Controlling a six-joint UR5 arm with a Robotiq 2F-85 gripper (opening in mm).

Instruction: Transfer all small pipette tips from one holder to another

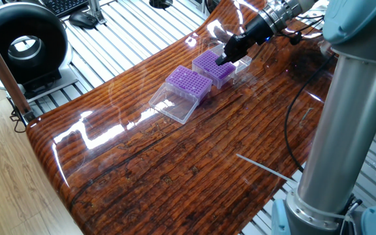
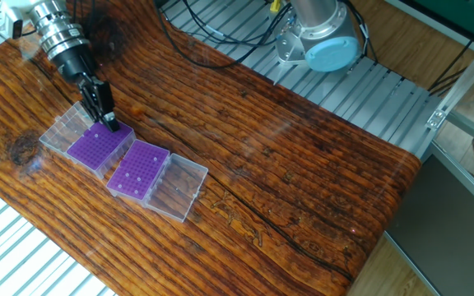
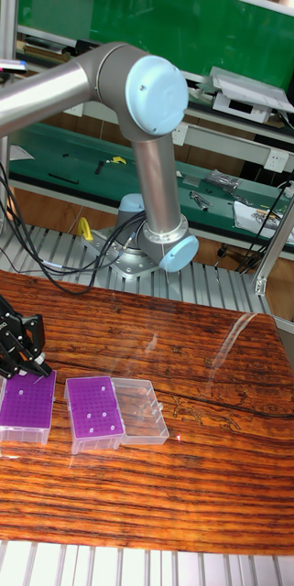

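Fingertips of the end effector [image 2: 109,123] sit low over the far corner of the emptier purple tip box [image 2: 99,146], apparently touching its top face. Whether they are pinched on one of the small pipette tips [image 3: 27,400] or merely poised around it cannot be told — the tips are too small to resolve at the point of contact.

To do this step well, I would judge that the end effector should lower straight down, along the tip's own axis, so the cone enters its hole without tilting or dragging neighbours. Then it should let go and travel to the second purple tip box [image 2: 139,171], line up squarely over the next tip and lower without side load.

Counted: two purple boxes stand side by side on the wooden bench [image 2: 303,173], each with a clear hinged lid [image 2: 179,188] lying open beside it. The box under the end effector shows a dense grid of mostly empty holes; the other shows about five pale tips [image 3: 98,415] — most of the transfer seems ahead.
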